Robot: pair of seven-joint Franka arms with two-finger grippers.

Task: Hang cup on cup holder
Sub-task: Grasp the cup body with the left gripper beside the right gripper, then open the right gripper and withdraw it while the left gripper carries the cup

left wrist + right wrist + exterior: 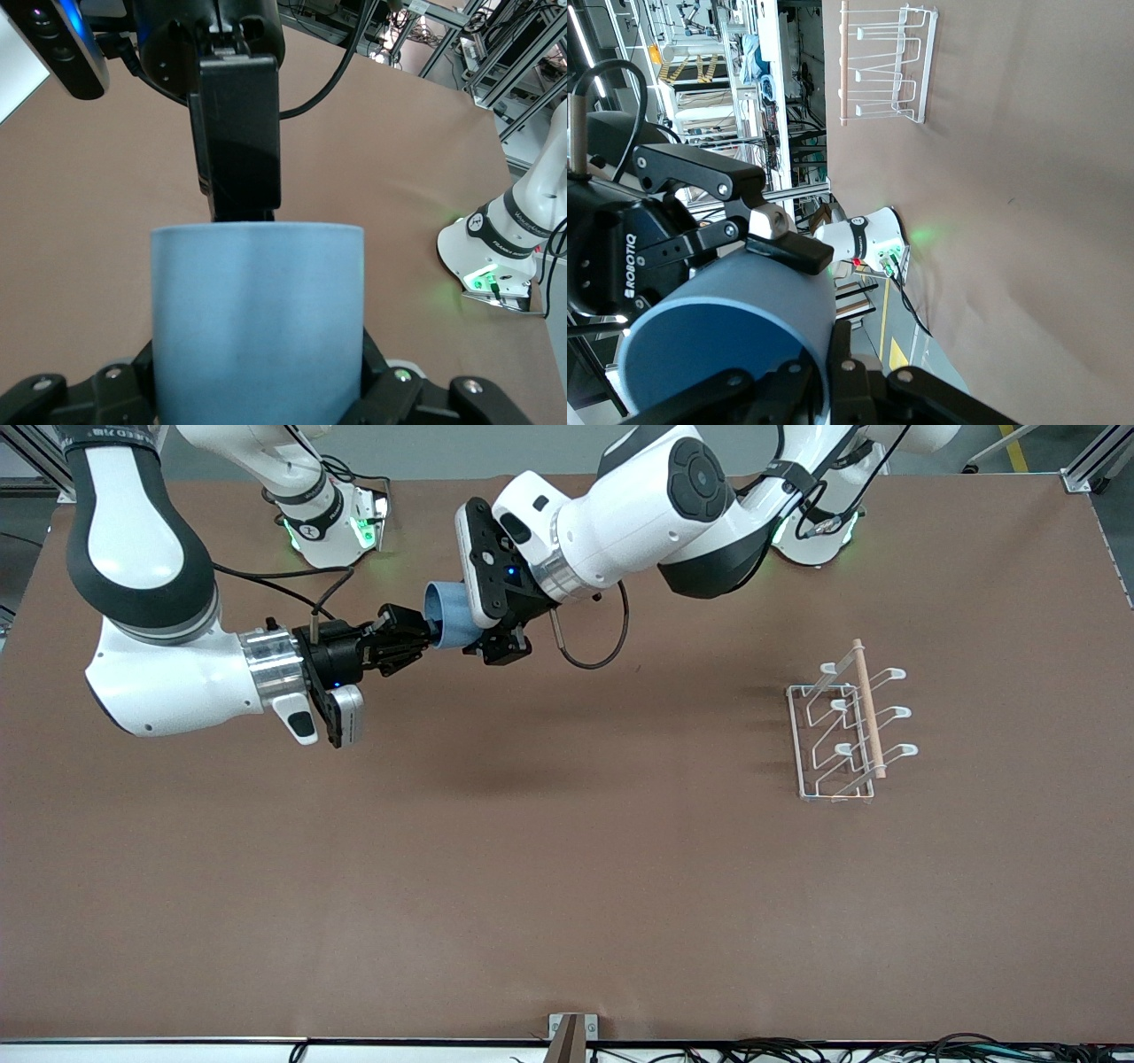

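Cup [447, 614], one light-blue tumbler, is hanging in the air above the brown table [567, 886] toward the right arm's end, with both claws closing on it at once. The right gripper [423, 638] is pinching its rim, one finger inside; the left gripper [498, 642] is clamping its outer wall, jaws drawn in on it. Judging from this, if the right claw is slow letting go, the two arms may be tugging against each other and twisting the cup loose. One white cup holder [849, 722] is standing well apart, toward the left arm's end, showing six prongs and one wooden rod [868, 707], none carrying anything
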